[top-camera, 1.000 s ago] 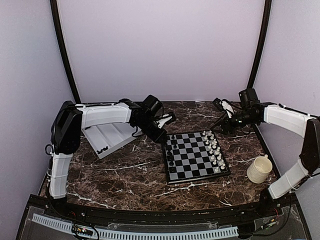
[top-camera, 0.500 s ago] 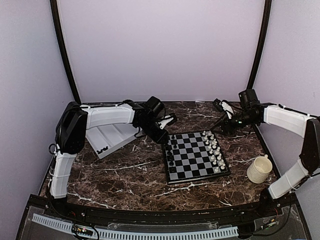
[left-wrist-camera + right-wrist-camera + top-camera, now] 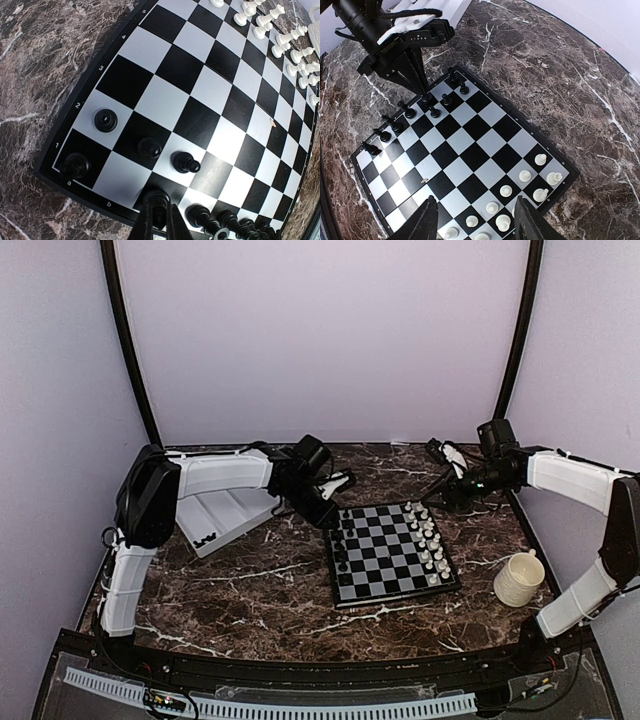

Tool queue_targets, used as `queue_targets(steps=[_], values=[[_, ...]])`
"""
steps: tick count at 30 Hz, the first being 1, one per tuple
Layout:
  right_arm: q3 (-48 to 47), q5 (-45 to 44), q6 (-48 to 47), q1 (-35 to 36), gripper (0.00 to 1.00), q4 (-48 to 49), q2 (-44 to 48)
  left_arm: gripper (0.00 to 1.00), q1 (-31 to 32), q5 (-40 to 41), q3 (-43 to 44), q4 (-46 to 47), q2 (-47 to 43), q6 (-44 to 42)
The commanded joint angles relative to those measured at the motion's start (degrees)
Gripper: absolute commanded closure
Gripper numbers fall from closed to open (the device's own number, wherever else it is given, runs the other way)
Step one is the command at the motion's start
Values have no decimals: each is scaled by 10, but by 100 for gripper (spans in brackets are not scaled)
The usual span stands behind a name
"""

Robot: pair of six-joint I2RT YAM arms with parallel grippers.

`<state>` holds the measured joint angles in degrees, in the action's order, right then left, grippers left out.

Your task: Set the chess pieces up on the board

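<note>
Tiny black plastic chessmen (image 3: 182, 162) line the left edge of the small black-and-grey checked chessboard (image 3: 385, 560). The left gripper (image 3: 156, 200), the nearer one, is pinched tight over that edge's far corner; I cannot tell whether it holds a piece. The right gripper (image 3: 477, 225) hangs wide and empty near the far right corner.

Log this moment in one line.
left gripper: shut on black piece, over board edge | right gripper: open, empty, by white side | tray: pieces inside

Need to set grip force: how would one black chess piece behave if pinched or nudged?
Probably stiff and light: the black chess piece looks like small plastic. Narrow and upright, it likely tips easily or slides on the glossy board.
</note>
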<state>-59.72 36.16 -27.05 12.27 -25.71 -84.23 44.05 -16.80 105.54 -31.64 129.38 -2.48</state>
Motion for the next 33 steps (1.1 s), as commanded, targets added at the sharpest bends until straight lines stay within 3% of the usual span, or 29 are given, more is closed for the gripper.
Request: queue_targets(steps=[1, 33], values=[[4, 8, -5, 0, 46, 13, -3, 94, 5, -18, 16, -15, 6, 4], [7, 7, -6, 0, 46, 12, 1, 87, 16, 28, 24, -43, 5, 3]])
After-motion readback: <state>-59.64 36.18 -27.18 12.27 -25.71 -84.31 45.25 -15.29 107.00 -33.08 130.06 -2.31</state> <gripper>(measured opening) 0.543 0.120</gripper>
